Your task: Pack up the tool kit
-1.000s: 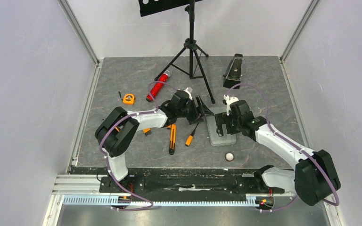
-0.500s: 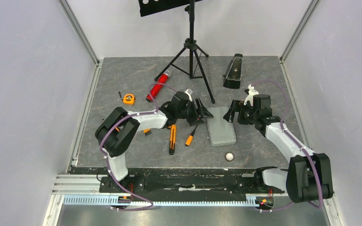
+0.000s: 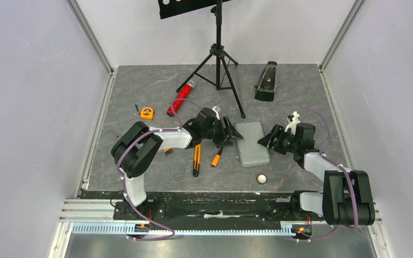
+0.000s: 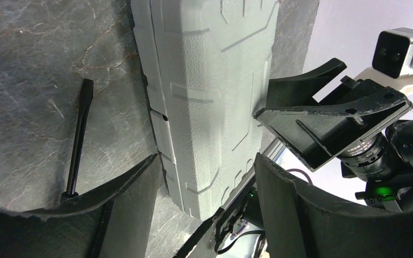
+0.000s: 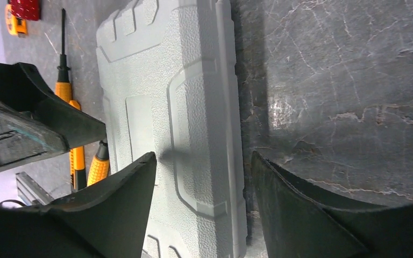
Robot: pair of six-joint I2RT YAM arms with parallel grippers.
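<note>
Tool kit case [image 3: 252, 143] lies shut and flat near the middle of the dark stone-patterned surface [image 3: 152, 174], lid up, with an arm on each side. The left fingers [image 3: 229, 129] stand open just beside its left long edge, and from the left wrist that edge shows between them; the right fingers [image 3: 264, 141] stand open at its right edge, which shows between them from the right wrist, with nothing gripped. The tools lie outside the case: an orange-handled screwdriver [image 3: 215, 158] and an orange-and-black knife [image 3: 197, 159] just left of it, partly under the left arm, and the round tape measure [image 3: 147, 113] well apart at far left. A red glittery cylinder [image 3: 180, 98] lies beyond the left arm. A music stand's tripod [image 3: 219, 59] rises behind, one leg ending near the case's far left corner. A black metronome [image 3: 267, 81] stands at the back right. A small white ball [image 3: 261, 178] rests near the case's front end.
</note>
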